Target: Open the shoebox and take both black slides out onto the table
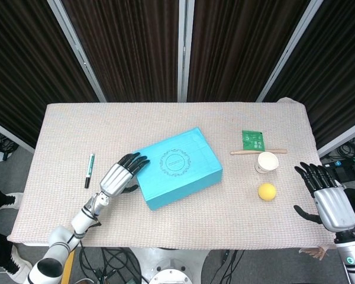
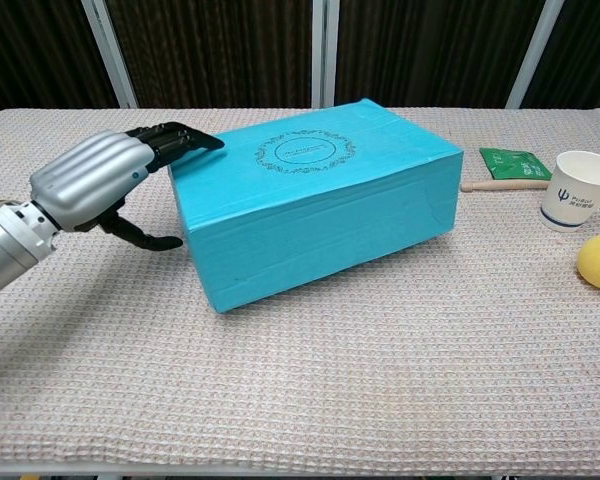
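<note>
Closed turquoise cardboard shoebox [image 1: 178, 167] w/ a round ornament printed on its lid sits near the middle of the beige woven-cloth table [image 1: 65, 133], turned at an angle to the table's edges, lid on. Black slides not visible.

Left hand [image 1: 119, 176] is at the box's left end: fingers [image 2: 176, 140] stretched over the lid's left edge, tips resting on it, thumb spread below beside the end wall; holds nothing. Right hand [image 1: 328, 197] hovers off the table's right edge near the front right corner, fingers splayed wide, nothing in it.

Black-capped marker pen [image 1: 89, 170] lies toward the left edge. Toward the right edge: green packet [image 1: 252, 141], thin wooden stick [image 1: 257, 152] just in front of it, white paper cup [image 1: 267, 162] prob. touching the stick, yellow ball [image 1: 267, 191] near the cup.
</note>
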Motion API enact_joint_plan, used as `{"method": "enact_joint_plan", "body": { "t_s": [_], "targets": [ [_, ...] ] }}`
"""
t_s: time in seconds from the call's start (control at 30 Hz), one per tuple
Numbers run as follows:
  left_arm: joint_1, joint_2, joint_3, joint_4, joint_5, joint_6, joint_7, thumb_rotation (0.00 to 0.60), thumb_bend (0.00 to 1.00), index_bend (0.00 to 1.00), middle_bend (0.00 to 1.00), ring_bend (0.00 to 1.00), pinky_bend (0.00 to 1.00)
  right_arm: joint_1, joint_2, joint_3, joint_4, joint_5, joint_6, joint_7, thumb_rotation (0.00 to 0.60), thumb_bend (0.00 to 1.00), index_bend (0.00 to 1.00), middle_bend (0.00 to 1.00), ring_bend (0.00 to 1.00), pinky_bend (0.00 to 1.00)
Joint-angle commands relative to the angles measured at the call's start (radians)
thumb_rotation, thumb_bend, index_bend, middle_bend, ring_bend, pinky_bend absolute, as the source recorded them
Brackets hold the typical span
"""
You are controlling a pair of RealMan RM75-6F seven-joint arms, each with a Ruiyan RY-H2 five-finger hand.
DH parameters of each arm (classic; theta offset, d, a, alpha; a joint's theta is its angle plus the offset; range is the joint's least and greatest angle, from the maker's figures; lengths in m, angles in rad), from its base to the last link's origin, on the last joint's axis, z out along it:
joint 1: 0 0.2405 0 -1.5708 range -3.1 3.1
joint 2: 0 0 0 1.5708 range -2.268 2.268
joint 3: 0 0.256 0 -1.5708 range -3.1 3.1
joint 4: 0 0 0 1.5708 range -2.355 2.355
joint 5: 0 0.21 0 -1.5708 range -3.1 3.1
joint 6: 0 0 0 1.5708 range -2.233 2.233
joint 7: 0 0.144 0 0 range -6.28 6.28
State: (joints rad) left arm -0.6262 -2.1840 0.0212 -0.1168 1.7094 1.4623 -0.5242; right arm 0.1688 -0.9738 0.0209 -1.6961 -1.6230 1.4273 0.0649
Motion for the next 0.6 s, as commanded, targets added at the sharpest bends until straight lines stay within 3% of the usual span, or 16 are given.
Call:
{"method": "enact_joint_plan", "body": {
  "t_s": [0.03,0.4,0.6],
  "targets": [
    [-0.003,-0.003,0.000,0.001,-0.007,0.000,-0.006,0.600,0.17,0.15,0.15,0.10,0.20,0.000,0.001,0.000,0.000,0.002,0.000,0.000,0.600,0.10,0.00,0.03,0.00,0.06],
    [0.019,-0.003,-0.014,-0.010,-0.053,0.026,-0.100,0.600,0.47,0.28,0.24,0.17,0.21,0.005,0.002,0.003,0.003,0.009,-0.011,0.004,0.600,0.10,0.00,0.02,0.00,0.06],
    [0.028,-0.011,-0.059,-0.036,-0.111,0.012,-0.210,0.600,0.54,0.31,0.26,0.19,0.21,0.007,0.003,0.003,0.001,0.008,-0.016,0.004,0.600,0.10,0.00,0.03,0.00,0.06]
  ]
}}
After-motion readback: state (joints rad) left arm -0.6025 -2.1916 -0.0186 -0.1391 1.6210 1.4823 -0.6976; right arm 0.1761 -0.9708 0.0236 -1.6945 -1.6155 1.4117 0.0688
